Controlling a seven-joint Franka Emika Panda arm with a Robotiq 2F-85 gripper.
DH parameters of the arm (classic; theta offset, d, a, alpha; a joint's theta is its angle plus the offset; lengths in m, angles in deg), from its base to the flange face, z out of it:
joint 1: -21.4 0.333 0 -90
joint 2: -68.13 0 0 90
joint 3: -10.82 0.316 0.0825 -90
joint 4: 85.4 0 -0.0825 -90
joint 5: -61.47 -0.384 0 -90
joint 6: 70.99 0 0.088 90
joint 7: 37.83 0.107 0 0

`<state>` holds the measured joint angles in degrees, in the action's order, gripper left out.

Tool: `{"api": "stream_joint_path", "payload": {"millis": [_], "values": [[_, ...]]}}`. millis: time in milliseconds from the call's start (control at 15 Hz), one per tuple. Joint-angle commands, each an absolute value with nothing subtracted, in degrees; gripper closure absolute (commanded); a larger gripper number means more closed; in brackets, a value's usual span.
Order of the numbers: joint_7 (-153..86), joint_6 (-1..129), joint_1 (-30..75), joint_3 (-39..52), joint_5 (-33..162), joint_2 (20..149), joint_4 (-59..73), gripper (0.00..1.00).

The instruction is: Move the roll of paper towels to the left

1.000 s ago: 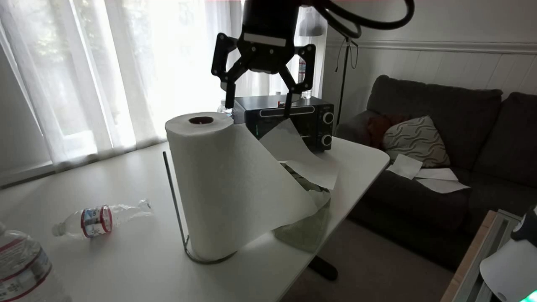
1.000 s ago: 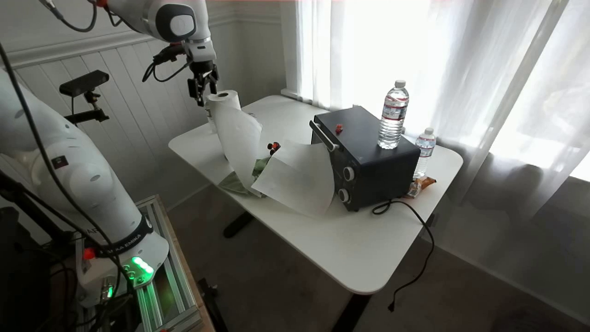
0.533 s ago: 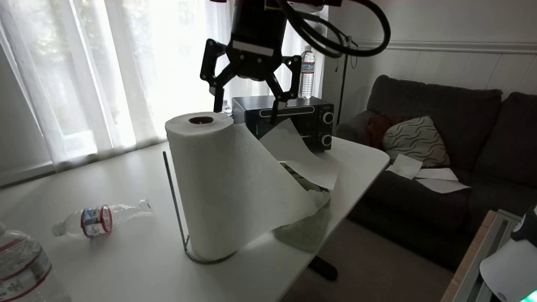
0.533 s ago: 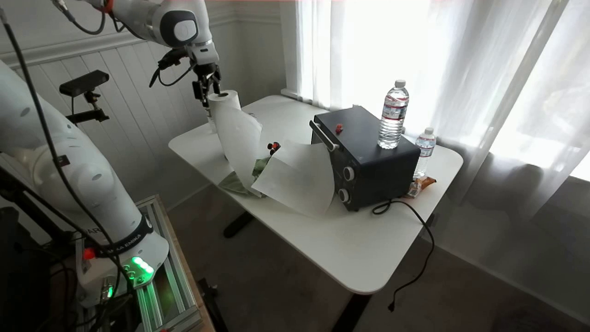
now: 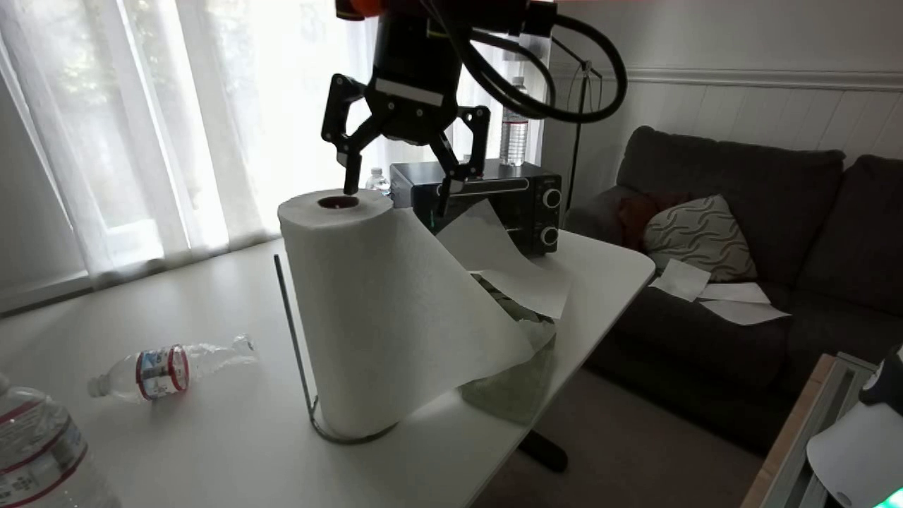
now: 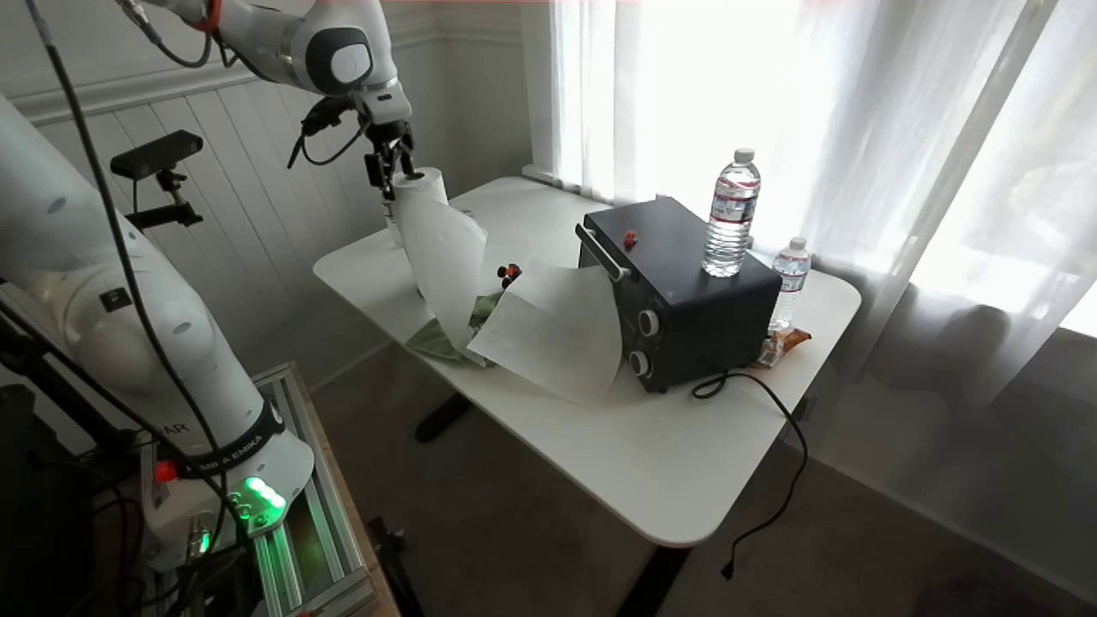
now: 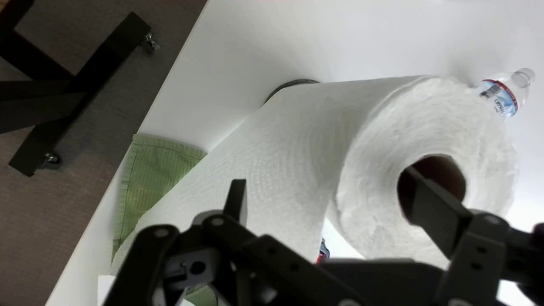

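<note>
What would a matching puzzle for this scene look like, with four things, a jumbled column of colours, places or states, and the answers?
Things
1. paper towel roll
2. oven
3. cloth
4. robot's tool

Descriptions
A. green
B. open
C. black, with a water bottle standing on top
D. white, standing on end

Pairs: 1-D, 2-C, 3-A, 4-B

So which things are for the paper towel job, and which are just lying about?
For the job:
paper towel roll
metal stand holding it
pincer, open

Just lying about:
oven
upright bottle on the oven
clear bottle next to the oven
sideways bottle
half-seen bottle at the picture's edge
green cloth
orange packet
</note>
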<state>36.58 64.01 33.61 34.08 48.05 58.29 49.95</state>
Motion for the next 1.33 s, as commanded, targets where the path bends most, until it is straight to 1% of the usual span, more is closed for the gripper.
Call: {"api": "stream_joint_path", "payload": {"millis": [0,200,333,400,467,533,667,733,800,867,933,1000,1067,1200,1267], "values": [[38.4,65.5,34.8,33.4,50.1,60.4,48.3,0.0],[38.6,65.9,34.9,33.3,50.4,61.4,47.7,0.01],[38.7,66.0,34.9,33.2,51.0,61.9,47.4,0.06],[38.9,66.0,35.0,33.2,51.3,62.1,47.2,0.14],[38.9,66.2,35.0,33.2,51.5,62.4,47.2,0.15],[38.9,66.3,35.0,33.1,51.7,62.6,47.0,0.22],[39.0,66.2,35.0,33.0,52.0,63.0,46.8,0.27],[39.1,66.2,35.1,33.0,52.3,63.2,46.6,0.35],[39.1,66.1,35.1,32.9,52.5,63.3,46.6,0.38],[39.1,66.1,35.1,32.9,52.6,63.4,46.5,0.39],[39.0,66.1,35.2,32.8,52.6,63.4,46.5,0.48],[39.1,66.1,35.2,32.8,52.8,63.5,46.5,0.52],[39.1,66.0,35.2,32.8,52.9,63.6,46.4,0.52],[39.2,66.0,35.3,32.8,53.1,63.7,46.2,0.74],[39.2,65.9,35.3,32.8,53.2,63.8,46.0,0.79]]}}
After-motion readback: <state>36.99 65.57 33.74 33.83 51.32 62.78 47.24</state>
